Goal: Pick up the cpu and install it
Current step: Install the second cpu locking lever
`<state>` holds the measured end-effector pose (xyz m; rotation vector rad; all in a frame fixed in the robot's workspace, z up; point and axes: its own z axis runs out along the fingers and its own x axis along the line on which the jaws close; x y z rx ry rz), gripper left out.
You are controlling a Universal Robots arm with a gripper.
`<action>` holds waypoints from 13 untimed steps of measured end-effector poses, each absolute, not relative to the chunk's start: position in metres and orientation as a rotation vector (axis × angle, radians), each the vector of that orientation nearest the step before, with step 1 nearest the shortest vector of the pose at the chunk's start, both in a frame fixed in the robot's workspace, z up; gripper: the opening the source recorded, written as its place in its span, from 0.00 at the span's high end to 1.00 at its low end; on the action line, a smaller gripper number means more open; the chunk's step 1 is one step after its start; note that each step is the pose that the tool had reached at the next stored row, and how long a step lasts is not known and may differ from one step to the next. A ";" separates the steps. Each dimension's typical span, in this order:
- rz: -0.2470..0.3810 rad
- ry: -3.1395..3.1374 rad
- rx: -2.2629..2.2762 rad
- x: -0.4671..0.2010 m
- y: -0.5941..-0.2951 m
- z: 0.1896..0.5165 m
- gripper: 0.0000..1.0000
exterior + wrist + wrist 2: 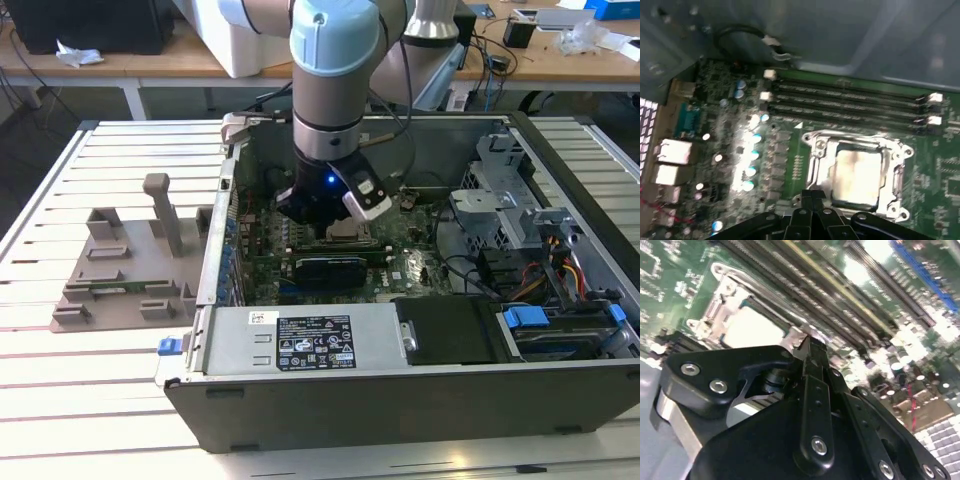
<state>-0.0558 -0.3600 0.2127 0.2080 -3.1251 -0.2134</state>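
Silvery-grey, the small flat square cpu [856, 172] sits in its metal-framed socket [812, 165]; my black gripper [810, 347], closed and empty, hovers just above. It looks light, stiff and fragile (edges only).

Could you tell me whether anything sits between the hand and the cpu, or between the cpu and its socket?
Nothing visible does. The cpu already lies in the socket on the motherboard, and the shut hand hangs close beside it, with no cable or part between them.
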 end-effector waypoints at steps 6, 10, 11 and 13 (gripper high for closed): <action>-0.117 -3.122 0.207 -0.029 -0.339 0.211 0.89; -0.058 -3.121 0.206 -0.024 -0.331 0.214 0.89; -0.057 -3.120 0.206 -0.024 -0.331 0.217 0.89; -0.057 -3.121 0.206 -0.024 -0.330 0.227 0.89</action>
